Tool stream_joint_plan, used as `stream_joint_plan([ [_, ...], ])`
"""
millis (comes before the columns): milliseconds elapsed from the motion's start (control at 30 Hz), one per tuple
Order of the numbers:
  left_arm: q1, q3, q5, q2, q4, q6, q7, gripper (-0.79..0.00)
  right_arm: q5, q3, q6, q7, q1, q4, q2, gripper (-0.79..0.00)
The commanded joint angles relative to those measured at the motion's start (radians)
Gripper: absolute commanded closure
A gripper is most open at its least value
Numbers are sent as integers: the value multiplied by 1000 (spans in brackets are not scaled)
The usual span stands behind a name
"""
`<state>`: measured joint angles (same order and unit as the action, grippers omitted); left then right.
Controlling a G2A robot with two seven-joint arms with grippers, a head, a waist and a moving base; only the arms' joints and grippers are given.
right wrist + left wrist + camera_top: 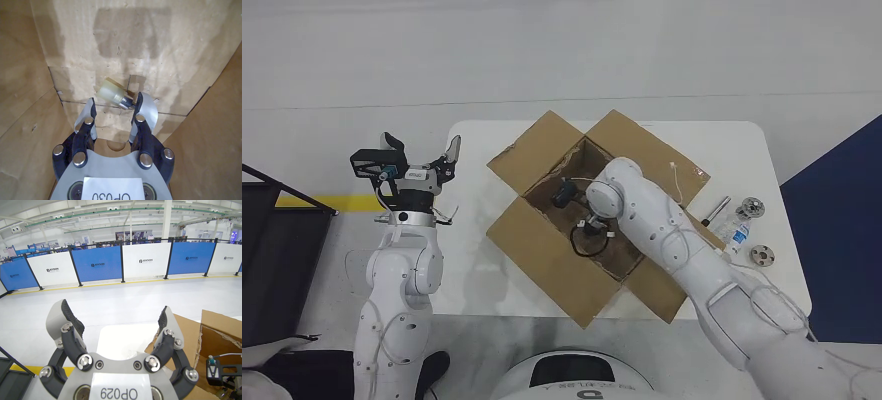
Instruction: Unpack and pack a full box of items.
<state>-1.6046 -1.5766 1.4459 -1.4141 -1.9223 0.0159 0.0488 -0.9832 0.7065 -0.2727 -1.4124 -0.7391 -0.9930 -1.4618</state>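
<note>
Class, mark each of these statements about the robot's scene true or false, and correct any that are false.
1. The right pincer is down inside the cardboard box. True.
2. The left pincer is shut on a bottle. False: it is open and holds nothing.
3. The box is closed on top. False: its flaps are folded outward and the inside shows.
4. A pale cylinder with a metal stub lies on the box floor, by the right pincer's fingers. True.
5. Metal discs lie on the table outside the box. True.
</note>
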Motion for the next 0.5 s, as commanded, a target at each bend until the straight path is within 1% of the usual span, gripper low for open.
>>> stream_joint_plan([
  [0,0,0,0,0,0,0,0,-785,6,-15,9,5,16,31,-10,-369],
  [100,0,0,0,0,0,0,0,-785,18,-37,18,12,36,68,-26,-317],
  [167,0,0,0,0,0,0,0,-785,22,-49,20,20,45,84,-34,-179],
  [200,0,0,0,0,0,0,0,-785,22,-52,24,23,49,90,-37,-58],
  [233,0,0,0,0,0,0,0,-785,22,-55,27,27,52,95,-40,0],
  [367,0,0,0,0,0,0,0,-785,15,-53,51,53,59,99,-43,0],
  [467,0,0,0,0,0,0,0,-785,-2,-36,70,80,48,60,-34,0],
])
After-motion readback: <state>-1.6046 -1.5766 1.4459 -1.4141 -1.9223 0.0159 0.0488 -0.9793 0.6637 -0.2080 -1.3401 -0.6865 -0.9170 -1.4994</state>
